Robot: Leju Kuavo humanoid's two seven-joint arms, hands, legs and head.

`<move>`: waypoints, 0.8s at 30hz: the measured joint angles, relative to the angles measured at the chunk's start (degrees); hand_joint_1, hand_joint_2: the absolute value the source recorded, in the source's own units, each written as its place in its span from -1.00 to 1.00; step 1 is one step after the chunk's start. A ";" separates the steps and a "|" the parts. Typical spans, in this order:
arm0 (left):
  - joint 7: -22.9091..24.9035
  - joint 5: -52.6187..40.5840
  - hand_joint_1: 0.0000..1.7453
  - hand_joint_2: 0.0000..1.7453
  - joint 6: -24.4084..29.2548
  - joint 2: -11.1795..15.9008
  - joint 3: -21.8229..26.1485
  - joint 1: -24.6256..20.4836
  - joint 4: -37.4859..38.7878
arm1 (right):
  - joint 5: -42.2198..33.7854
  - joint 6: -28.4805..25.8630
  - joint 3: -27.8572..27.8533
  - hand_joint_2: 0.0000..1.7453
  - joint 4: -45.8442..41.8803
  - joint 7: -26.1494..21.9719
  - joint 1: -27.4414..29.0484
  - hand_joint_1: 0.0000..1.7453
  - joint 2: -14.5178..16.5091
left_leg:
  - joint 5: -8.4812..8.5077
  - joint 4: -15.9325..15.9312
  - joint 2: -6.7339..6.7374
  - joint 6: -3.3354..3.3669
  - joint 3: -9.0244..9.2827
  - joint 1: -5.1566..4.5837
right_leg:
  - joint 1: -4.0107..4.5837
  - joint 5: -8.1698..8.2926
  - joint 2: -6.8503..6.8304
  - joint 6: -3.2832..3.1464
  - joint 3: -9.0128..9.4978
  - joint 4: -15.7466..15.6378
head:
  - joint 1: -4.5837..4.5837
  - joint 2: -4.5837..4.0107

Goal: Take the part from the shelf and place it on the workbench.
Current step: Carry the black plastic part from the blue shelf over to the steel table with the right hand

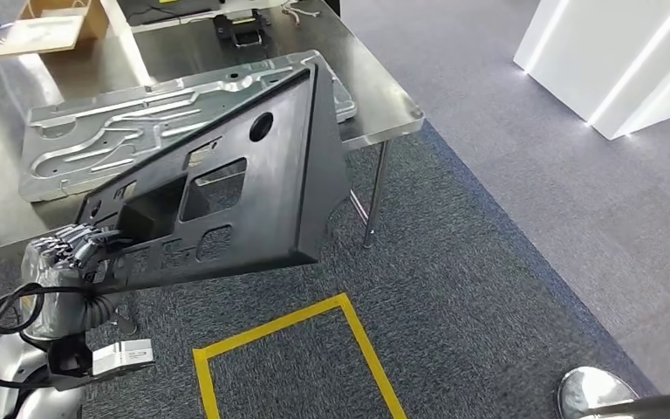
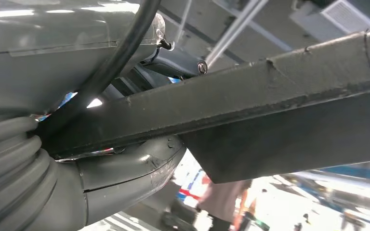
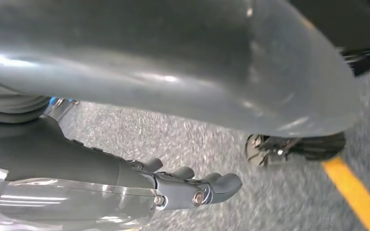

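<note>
The part is a large black flat panel (image 1: 253, 188), roughly triangular, with several cut-outs. It is tilted, its far corner over the steel workbench (image 1: 384, 100) and its near edge out over the carpet. My left hand (image 1: 70, 249) grips the panel's near left corner. In the left wrist view the panel's thick black edge (image 2: 250, 96) runs across the picture, clamped above the grey thumb (image 2: 125, 175). My right hand (image 3: 197, 185) hangs low over the grey carpet, fingers loosely extended and holding nothing.
A silver stamped metal sheet (image 1: 140, 131) lies on the workbench under the panel's far end. A cardboard box (image 1: 52, 22) stands at the back. A table leg (image 1: 373, 201) is near the yellow floor tape (image 1: 314, 319). White units (image 1: 619, 61) stand at the right. A person (image 2: 221, 197) stands nearby.
</note>
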 joint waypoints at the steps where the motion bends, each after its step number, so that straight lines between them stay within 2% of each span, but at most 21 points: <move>1: 0.10 -0.01 1.00 1.00 0.00 -0.01 0.12 0.12 0.01 | -0.02 0.01 0.01 -1.00 0.00 0.00 0.06 -1.00 0.00 | 0.00 0.01 -0.77 0.10 -0.04 -0.09 | 0.04 -1.17 0.39 -0.02 -2.06 3.64 | 0.01 0.00; 2: 0.14 -0.04 1.00 1.00 0.00 -0.02 0.22 0.26 0.01 | -0.03 0.01 0.01 -1.00 -0.01 0.00 0.10 -1.00 0.00 | 0.00 0.02 -1.62 0.15 -0.03 -0.20 | 0.10 -1.18 0.50 -0.09 -3.37 5.56 | 0.01 0.00; 3: 0.18 -0.05 1.00 1.00 0.00 -0.01 0.34 0.36 0.02 | -0.03 0.01 0.02 -1.00 -0.01 0.00 0.13 -1.00 0.00 | -0.01 0.03 -2.52 0.15 0.04 -0.28 | 0.16 0.01 0.59 -0.27 -3.61 5.26 | 0.01 0.00; 4: 0.23 -0.07 1.00 1.00 0.00 -0.01 0.47 0.43 0.02 | -0.04 0.00 0.03 -1.00 0.00 0.00 0.16 -1.00 -0.01 | -0.01 0.04 -3.46 0.14 0.14 -0.35 | 0.26 2.25 1.00 -0.57 -2.72 2.62 | 0.01 0.00; 5: 0.30 -0.09 1.00 1.00 0.00 -0.01 0.58 0.46 0.02 | -0.05 -0.01 0.04 -1.00 0.01 -0.01 0.22 -1.00 -0.02 | -0.02 0.04 -4.35 0.12 0.24 -0.38 | 0.35 4.80 2.06 -0.98 -1.16 -1.40 | 0.01 0.00; 6: 0.43 -0.18 1.00 1.00 -0.03 -0.01 0.67 0.44 0.02 | -0.08 -0.03 0.04 -1.00 0.06 -0.01 0.30 -1.00 -0.12 | -0.05 0.12 -5.16 0.00 0.23 -0.48 | 0.31 6.67 3.71 -1.46 0.45 -5.39 | 0.00 0.00; 7: 0.62 -0.40 1.00 1.00 -0.12 -0.01 0.73 0.43 0.02 | -0.13 -0.04 0.05 -1.00 0.10 -0.02 0.35 -1.00 -0.19 | -0.06 0.17 -5.94 -0.21 0.13 -0.44 | 0.32 7.84 5.05 -1.78 1.67 -8.43 | 0.01 0.00; 8: 0.90 -0.70 1.00 1.00 -0.22 0.00 0.76 0.44 0.03 | -0.20 -0.04 0.05 -1.00 0.14 -0.03 0.34 -1.00 -0.27 | -0.06 0.21 -6.62 -0.52 -0.04 -0.32 | 0.35 8.15 5.95 -2.02 2.31 -10.05 | 0.00 0.00; 9: 1.24 -1.01 1.00 1.00 -0.36 0.02 0.80 0.50 0.05 | -0.28 -0.05 0.07 -1.00 0.16 -0.03 0.24 -1.00 -0.33 | -0.02 0.18 -7.30 -0.93 -0.22 -0.15 | 0.43 7.94 6.04 -2.15 2.52 -10.52 | 0.01 0.00; 10: 1.57 -1.24 1.00 1.00 -0.52 0.05 0.88 0.57 0.07 | -0.34 -0.05 0.08 -1.00 0.14 -0.03 0.07 -1.00 -0.30 | 0.06 0.04 -8.04 -1.37 -0.38 0.01 | 0.48 7.98 5.32 -2.23 2.69 -10.78 | 0.01 0.00; 11: 1.84 -1.31 1.00 1.00 -0.69 0.13 0.98 0.68 0.08 | -0.42 -0.05 0.09 -1.00 0.11 -0.02 -0.06 -1.00 -0.20 | -0.05 0.24 -8.06 -1.71 -0.47 0.03 | 0.43 8.09 4.57 -2.39 2.98 -11.17 | 0.00 0.00; 12: 2.05 -1.27 1.00 1.00 -0.87 0.27 1.13 0.64 0.10 | -0.48 -0.07 0.10 -1.00 0.09 0.01 -0.09 -1.00 -0.12 | -0.61 1.12 -7.00 -2.00 -0.82 -0.10 | 0.30 8.20 3.80 -2.61 3.33 -11.62 | -0.01 0.00; 13: 2.21 -1.19 1.00 1.00 -1.03 0.41 1.27 0.48 0.12 | -0.51 -0.09 0.10 -1.00 0.08 0.02 -0.02 -1.00 -0.05 | -1.73 3.00 -5.31 -2.24 -1.62 -0.23 | 0.15 8.29 2.97 -2.87 3.67 -12.05 | -0.03 0.00; 15: 2.41 -1.01 1.00 1.00 -1.20 0.60 1.46 0.18 0.18 | -0.56 -0.13 0.11 -1.00 0.08 0.05 0.25 -1.00 -0.02 | -5.23 9.54 -1.42 -2.66 -4.57 -0.09 | 0.22 8.14 1.51 -3.23 4.00 -12.29 | -0.05 0.00; 16: 2.48 -0.96 1.00 1.00 -1.24 0.61 1.49 0.18 0.22 | -0.56 -0.15 0.11 -1.00 0.09 0.04 0.33 -1.00 -0.03 | -6.65 12.83 -0.57 -2.92 -6.18 0.16 | 0.27 8.01 0.88 -3.28 4.00 -12.22 | -0.05 0.00; 17: 2.51 -0.92 1.00 1.00 -1.26 0.62 1.49 0.27 0.28 | -0.57 -0.15 0.11 -1.00 0.10 0.04 0.35 -1.00 -0.03 | -7.21 14.85 -0.11 -3.16 -7.14 0.40 | 0.30 7.87 0.35 -3.22 3.99 -12.11 | -0.04 0.00; 18: 2.54 -0.87 1.00 1.00 -1.27 0.63 1.49 0.37 0.33 | -0.59 -0.17 0.11 -1.00 0.10 0.05 0.36 -1.00 -0.02 | -6.67 14.83 0.14 -3.38 -7.08 0.62 | 0.28 7.72 -0.10 -3.10 4.00 -11.98 | -0.05 0.00; 19: 2.55 -0.81 1.00 1.00 -1.26 0.66 1.50 0.42 0.37 | -0.66 -0.21 0.11 -1.00 0.10 0.05 0.34 -1.00 -0.01 | -5.13 12.59 0.32 -3.56 -5.84 0.80 | 0.22 7.55 -0.46 -2.92 4.06 -11.81 | -0.05 0.00; 21: 2.56 -0.69 1.00 1.00 -1.27 0.70 1.55 0.46 0.40 | -0.88 -0.32 0.11 -1.00 0.10 0.07 0.25 -1.00 0.03 | -1.88 5.07 0.84 -3.60 -1.76 0.90 | 0.18 7.11 -0.99 -2.43 4.21 -11.39 | -0.05 0.00; 23: 2.63 -0.66 1.00 1.00 -1.35 0.73 1.63 0.55 0.41 | -1.14 -0.40 0.11 -1.00 0.10 0.05 0.17 -1.00 0.03 | -0.77 0.71 1.09 -3.05 0.54 0.74 | 0.36 6.74 -1.20 -1.93 4.25 -10.98 | -0.04 0.00; 24: 2.74 -0.66 1.00 1.00 -1.45 0.73 1.66 0.62 0.42 | -1.27 -0.43 0.11 -1.00 0.10 0.05 0.15 -1.00 0.02 | -0.90 0.41 1.04 -2.78 0.68 0.63 | 0.51 6.70 -1.18 -2.09 4.22 -10.93 | -0.04 0.00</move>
